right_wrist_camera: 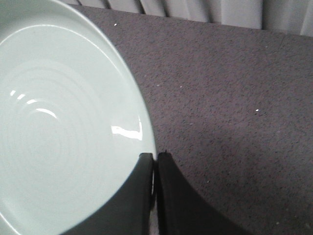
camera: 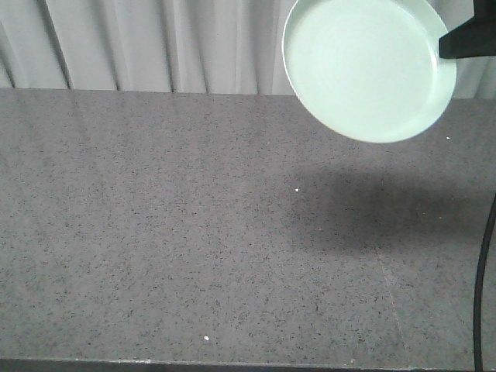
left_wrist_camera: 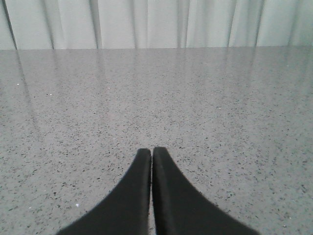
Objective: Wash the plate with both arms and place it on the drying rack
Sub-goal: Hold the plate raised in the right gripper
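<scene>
The grey speckled bench (camera: 155, 232) spreads below me, with pale curtains (camera: 155, 43) behind it. The plate (camera: 368, 66) hangs tilted above the bench's far right part, its rim clamped in my right end effector (right_wrist_camera: 155, 159). My left end effector (left_wrist_camera: 151, 152) is pressed together on nothing, low over the bench. I judge this a carrying step. No drying rack is in view, so next I must find it without loosening the rim grip.

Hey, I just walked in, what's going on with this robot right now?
The right gripper is clamped on the rim of the pale green plate, holding it in the air above the speckled grey countertop. The left gripper is shut and empty, out over the same countertop. The plate has not been set down anywhere.
</scene>
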Available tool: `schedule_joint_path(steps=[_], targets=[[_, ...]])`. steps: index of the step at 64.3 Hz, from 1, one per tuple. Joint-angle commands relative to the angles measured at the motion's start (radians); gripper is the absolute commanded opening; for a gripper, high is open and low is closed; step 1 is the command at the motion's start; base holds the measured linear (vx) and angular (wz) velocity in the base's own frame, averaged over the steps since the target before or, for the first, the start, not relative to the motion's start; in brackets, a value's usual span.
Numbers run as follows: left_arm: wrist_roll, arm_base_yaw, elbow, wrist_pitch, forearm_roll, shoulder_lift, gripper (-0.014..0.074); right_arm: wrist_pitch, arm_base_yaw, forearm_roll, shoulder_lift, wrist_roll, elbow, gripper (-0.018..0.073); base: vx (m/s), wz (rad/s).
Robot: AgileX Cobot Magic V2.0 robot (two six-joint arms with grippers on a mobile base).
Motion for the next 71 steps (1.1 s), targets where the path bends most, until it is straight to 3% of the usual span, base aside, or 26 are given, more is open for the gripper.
schedule_joint_path(steps=[1, 12, 25, 71], targets=[[-0.003, -0.006, 0.018, -0.076, -0.005, -0.013, -0.0006, -0.013, -0.004, 0.058, -0.106, -0.03, 0.073, -0.0008, 0.0, 0.0], [-0.003, -0.006, 0.018, -0.076, -0.005, -0.013, -0.0006, -0.045, -0.012, 0.035, -0.239, -0.063, 0.254, -0.0008, 0.0, 0.0], [-0.003, -0.006, 0.018, -0.076, -0.005, -0.013, -0.0006, -0.088, -0.116, 0.033, -0.383, -0.06, 0.423, -0.0008, 0.0, 0.0], [-0.003, -0.006, 0.018, -0.076, -0.005, -0.013, -0.0006, -0.084, -0.12, 0.03, -0.446, -0.057, 0.436, -0.0008, 0.0, 0.0]])
